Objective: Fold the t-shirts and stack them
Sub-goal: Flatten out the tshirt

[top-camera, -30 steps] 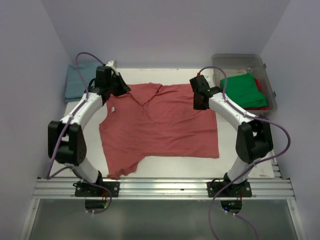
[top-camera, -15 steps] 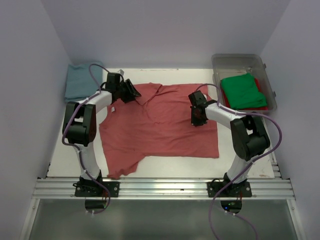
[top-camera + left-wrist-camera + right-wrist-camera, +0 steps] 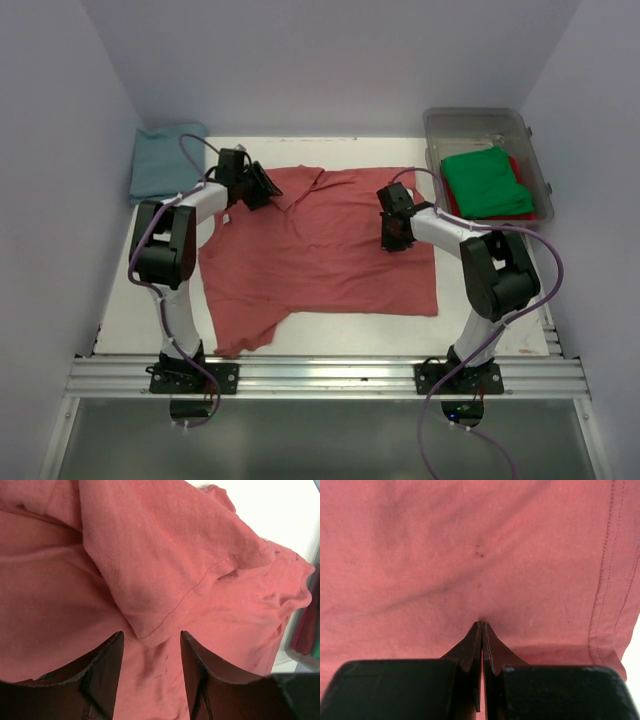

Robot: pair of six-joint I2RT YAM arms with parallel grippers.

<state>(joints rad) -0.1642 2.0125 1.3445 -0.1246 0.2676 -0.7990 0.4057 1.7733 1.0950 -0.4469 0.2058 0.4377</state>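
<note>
The right claw (image 3: 481,625) is shut, its fingertips pressed together with salmon cloth puckered up to them. It pinches the salmon-red t-shirt (image 3: 320,270) toward that shirt's right side. The shirt lies spread over the middle of the white table (image 3: 150,300), with one lower corner reaching the near edge. Farther back, the left claw (image 3: 151,640) is open over the shirt's left shoulder. Its dark fingers (image 3: 107,665) stand apart, and a folded-over sleeve hem lies in the gap, not clamped. At the far left corner sits a folded teal-blue t-shirt (image 3: 160,165). At the far right, a clear plastic bin (image 3: 480,122) holds a bright green t-shirt (image 3: 485,180), with red cloth (image 3: 538,205) showing beside it.
</note>
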